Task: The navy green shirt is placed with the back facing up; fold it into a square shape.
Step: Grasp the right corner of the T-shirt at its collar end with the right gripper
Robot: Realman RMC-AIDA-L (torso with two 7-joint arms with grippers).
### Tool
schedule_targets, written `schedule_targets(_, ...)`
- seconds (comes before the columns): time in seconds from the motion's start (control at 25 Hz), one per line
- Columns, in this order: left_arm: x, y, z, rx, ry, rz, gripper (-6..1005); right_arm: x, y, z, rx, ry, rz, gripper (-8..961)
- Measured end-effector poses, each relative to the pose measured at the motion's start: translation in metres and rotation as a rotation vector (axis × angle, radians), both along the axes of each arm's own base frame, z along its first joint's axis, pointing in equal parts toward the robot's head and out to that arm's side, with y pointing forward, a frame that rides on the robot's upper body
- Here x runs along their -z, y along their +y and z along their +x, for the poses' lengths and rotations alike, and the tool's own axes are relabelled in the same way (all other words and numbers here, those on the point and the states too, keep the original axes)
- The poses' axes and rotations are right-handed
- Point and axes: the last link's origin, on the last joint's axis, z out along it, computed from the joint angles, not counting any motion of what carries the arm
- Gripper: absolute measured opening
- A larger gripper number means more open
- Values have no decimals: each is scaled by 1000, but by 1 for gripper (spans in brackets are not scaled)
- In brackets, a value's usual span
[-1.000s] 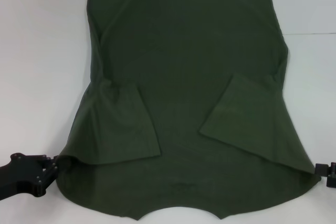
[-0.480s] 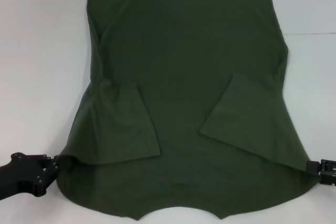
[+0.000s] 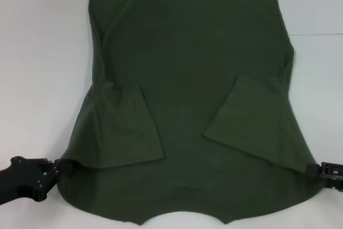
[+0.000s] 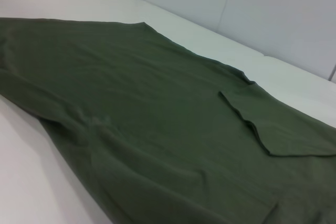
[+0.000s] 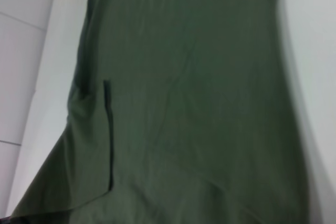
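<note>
Spread flat over a plain white surface (image 3: pixel 43 52), plain side up: navy green shirt (image 3: pixel 187 52), filling most of the head view. Straight hem at the far edge, curved neckline at the near edge. Both short sleeves folded inward over the body, the left sleeve (image 3: pixel 126 127) and the right sleeve (image 3: pixel 252 122) lying as angled flaps with a bare strip of cloth between them. Light wrinkles near the armpits, otherwise smooth.

At the near left corner of the cloth, touching the shoulder edge: left pincer (image 3: pixel 56 169), black, low on the surface. Cloth edge meeting its tips; whether clamped on the fabric or merely against it, cannot tell. At the near right corner, at the other shoulder edge: right pincer (image 3: pixel 316 170), black, mostly cut off by the frame. Grip there likewise impossible to tell.

From the left wrist view: green cloth running away across the surface, one folded sleeve lying on top, white panelled walls (image 4: pixel 252 9) with thin dark seams rising behind. From the right wrist view: cloth again, blurred, with white surface and wall panels alongside.
</note>
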Motion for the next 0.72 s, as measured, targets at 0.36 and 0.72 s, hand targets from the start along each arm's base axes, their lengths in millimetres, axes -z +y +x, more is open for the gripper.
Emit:
schedule_targets(0.36, 1, 0, 0, 0, -2, -1, 15, 6, 1, -15, -51, 64, -22, 928)
schedule_targets(0.72, 2, 0, -1, 0, 0, -1, 15, 2, -5, -5, -11, 41, -10, 927)
